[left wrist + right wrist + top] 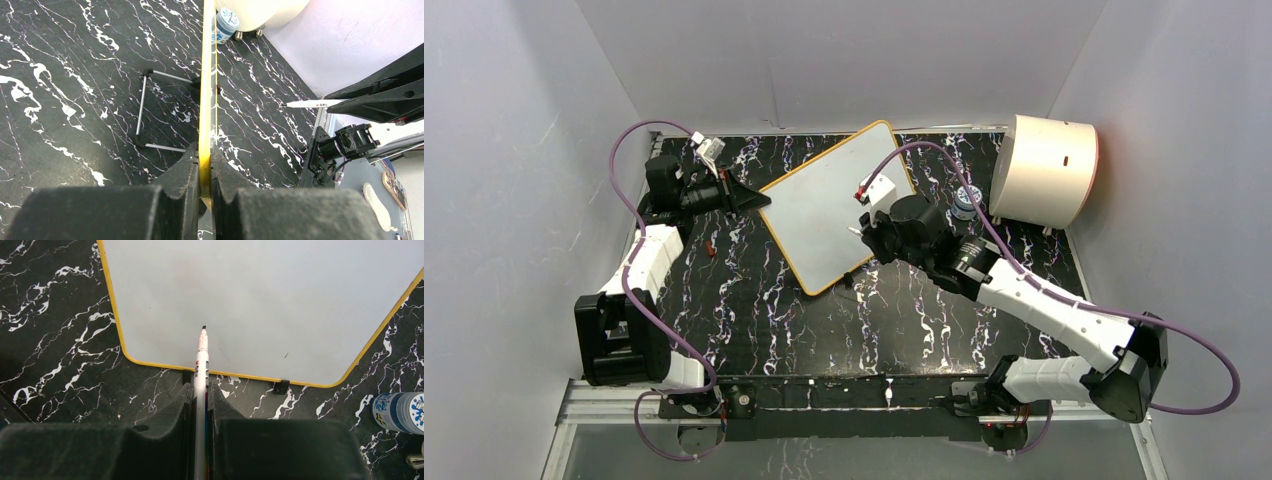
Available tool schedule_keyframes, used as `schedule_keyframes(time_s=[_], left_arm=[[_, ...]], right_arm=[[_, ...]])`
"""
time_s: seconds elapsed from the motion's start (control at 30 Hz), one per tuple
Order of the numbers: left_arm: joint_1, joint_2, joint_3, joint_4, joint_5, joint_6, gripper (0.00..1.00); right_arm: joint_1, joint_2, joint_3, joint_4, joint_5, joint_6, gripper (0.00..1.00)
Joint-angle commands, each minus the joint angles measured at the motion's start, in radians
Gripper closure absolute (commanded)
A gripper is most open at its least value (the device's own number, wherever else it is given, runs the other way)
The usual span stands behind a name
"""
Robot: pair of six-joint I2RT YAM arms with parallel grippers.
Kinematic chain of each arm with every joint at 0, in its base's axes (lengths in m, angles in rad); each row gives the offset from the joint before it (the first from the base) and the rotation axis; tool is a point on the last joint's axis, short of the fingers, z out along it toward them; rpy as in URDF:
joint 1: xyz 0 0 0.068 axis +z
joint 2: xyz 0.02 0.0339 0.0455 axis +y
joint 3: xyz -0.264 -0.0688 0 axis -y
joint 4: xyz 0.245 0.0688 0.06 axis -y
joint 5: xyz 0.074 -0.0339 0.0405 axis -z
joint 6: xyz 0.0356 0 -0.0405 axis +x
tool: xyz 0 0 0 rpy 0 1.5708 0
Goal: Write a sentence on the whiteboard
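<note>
Evidently steadying it for writing, the left gripper (204,165) pinches the edge of the yellow-rimmed, blank white whiteboard (824,215) on the black marbled mat (754,300), while the right gripper (200,390) clamps a white marker (202,352) pointed at it.

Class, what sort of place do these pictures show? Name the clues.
Probably a robot lab test booth: plain grey walls box in a black marbled mat, with two robot arms working at a whiteboard.

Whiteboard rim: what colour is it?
Yellow-orange, framing the whiteboard; the right wrist view shows it best.
</note>
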Motion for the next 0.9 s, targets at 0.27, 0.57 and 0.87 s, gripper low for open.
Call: schedule_keyframes(time_s=[0.27, 0.57, 0.87], left_arm=[[-0.034, 0.002, -0.007, -0.102, 0.016, 0.088, 1.00], [-0.040, 0.001, -0.004, -0.118, 0.019, 0.108, 1.00], [-0.056, 0.003, 0.014, -0.121, 0.026, 0.087, 1.00]], right_arm=[[0.035, 0.103, 0.150, -0.038, 0.053, -0.052, 1.00], [0.130, 0.212, 0.245, -0.002, 0.177, -0.098, 1.00], [0.165, 0.278, 0.284, 0.119, 0.197, -0.120, 1.00]])
